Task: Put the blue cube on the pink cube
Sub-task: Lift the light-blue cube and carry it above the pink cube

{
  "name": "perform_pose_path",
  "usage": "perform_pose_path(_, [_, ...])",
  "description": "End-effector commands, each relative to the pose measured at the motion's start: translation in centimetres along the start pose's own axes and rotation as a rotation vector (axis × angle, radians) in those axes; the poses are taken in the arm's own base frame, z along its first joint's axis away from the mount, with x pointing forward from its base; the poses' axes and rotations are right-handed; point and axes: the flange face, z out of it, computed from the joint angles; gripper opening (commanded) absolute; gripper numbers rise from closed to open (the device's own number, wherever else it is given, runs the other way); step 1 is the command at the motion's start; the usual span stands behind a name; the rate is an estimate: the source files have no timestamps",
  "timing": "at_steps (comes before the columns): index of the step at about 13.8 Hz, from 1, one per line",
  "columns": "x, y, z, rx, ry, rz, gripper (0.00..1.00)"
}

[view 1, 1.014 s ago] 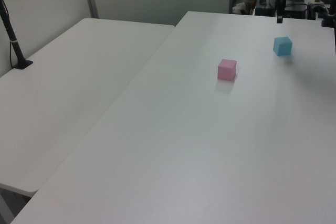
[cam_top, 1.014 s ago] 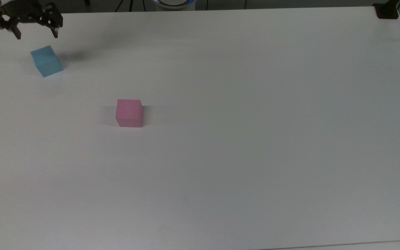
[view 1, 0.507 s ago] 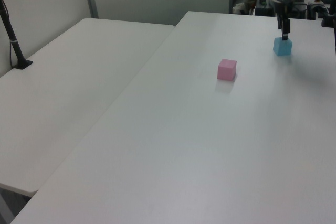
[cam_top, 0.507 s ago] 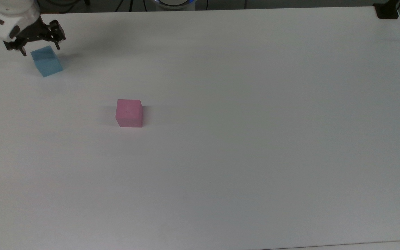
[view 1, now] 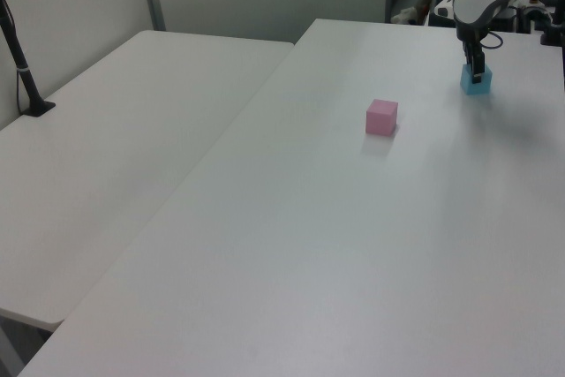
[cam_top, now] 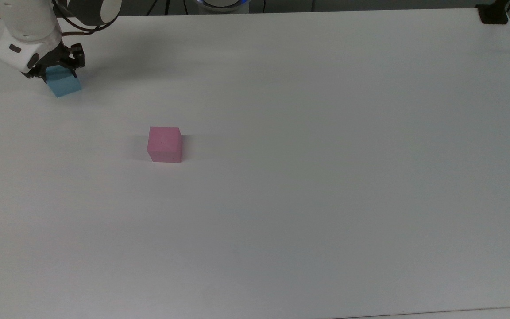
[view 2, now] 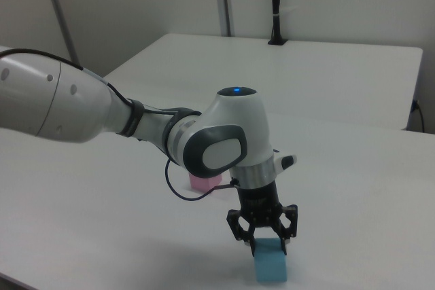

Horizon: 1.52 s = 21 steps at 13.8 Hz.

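- Gripper sits at the top view's far left, pointing straight down with the blue cube directly beneath it — the cube's upper part lies between the two fingers, its lower part showing below them.
- Jaws are on either side of the cube; in the right view the gripper straddles the top of the blue cube, and the fingers have closed in against both its sides. My reading: the step in hand is the grasp, and lifting is what comes next.
- Blue cube rests on the white table, turned a little out of square with the table edges in the top view. A cube has no long axis, so the fingers need only meet two opposite faces.
- Blue cube looks plain, matte, light sky-blue, foam-like.
- Pink cube stands well apart, toward the top view's right and lower down — roughly square to the table, pastel, with a few tiny dots on top.
- In the left view the pink cube lies to the left of the blue cube.
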Motion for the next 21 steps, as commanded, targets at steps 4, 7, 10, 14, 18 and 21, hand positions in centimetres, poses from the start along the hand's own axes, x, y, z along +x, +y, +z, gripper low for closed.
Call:
perform_pose_path(4, [-0.1, -0.4, -3.4, 0.049, 0.024, 0.076, 0.14])
perform_pose_path(7, [4.5, -1.8, -10.8, 0.123, 0.108, 0.226, 0.14])
perform_pose_path(10, [11.4, -8.0, -16.0, 0.154, 0.131, 0.301, 0.14])
perform_pose_path(14, [17.9, -15.7, -16.6, 0.149, 0.123, 0.316, 0.15])
perform_pose_path(18, [19.2, -16.0, -15.9, 0.123, 0.15, 0.307, 0.17])
perform_pose_path(21, [19.4, -16.0, -15.4, 0.118, 0.147, 0.307, 0.17])
